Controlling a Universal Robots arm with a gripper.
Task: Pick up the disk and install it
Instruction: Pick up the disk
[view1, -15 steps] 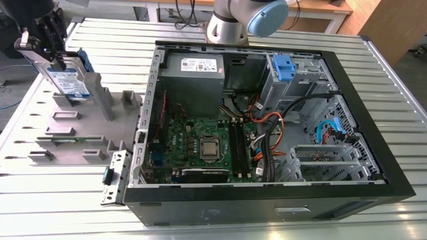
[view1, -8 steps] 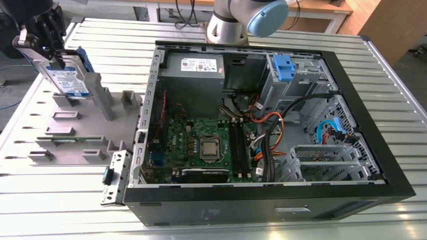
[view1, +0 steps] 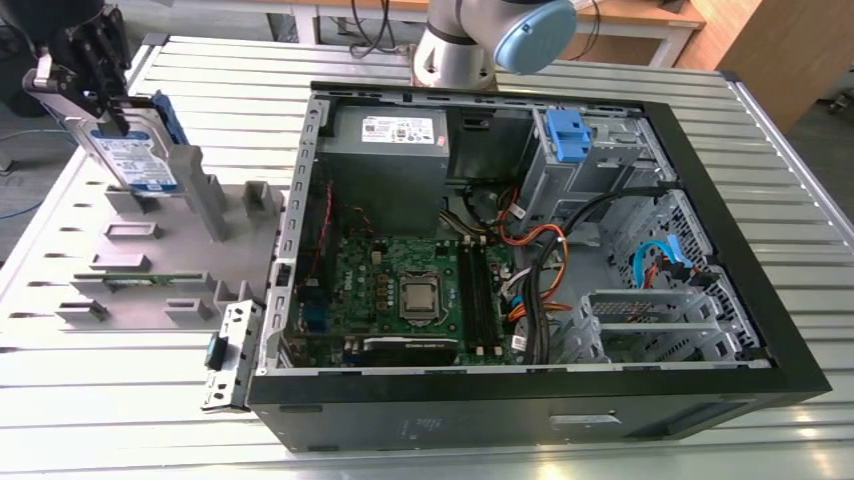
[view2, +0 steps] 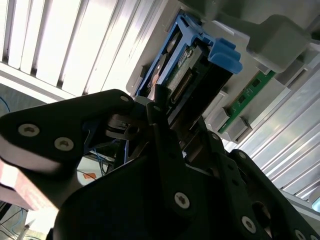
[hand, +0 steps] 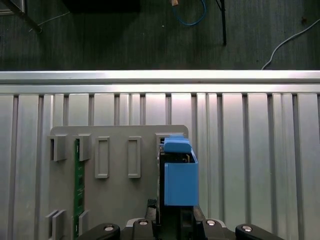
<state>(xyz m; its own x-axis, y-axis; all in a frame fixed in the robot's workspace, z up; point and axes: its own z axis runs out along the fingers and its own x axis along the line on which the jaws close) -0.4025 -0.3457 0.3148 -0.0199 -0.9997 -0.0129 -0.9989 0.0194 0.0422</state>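
Disk (view1: 138, 162) in gripper (view1: 115, 122), at grey rack (view1: 144, 262)

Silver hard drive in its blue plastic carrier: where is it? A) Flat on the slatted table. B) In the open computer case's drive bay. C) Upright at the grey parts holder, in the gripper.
C: in the exterior view the silver hard drive in its blue plastic carrier stands upright at the grey parts holder, the black gripper clamped on it.

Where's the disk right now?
At the exterior view's far left, the disk stands on edge at the grey rack, just under the gripper, outside the computer case.
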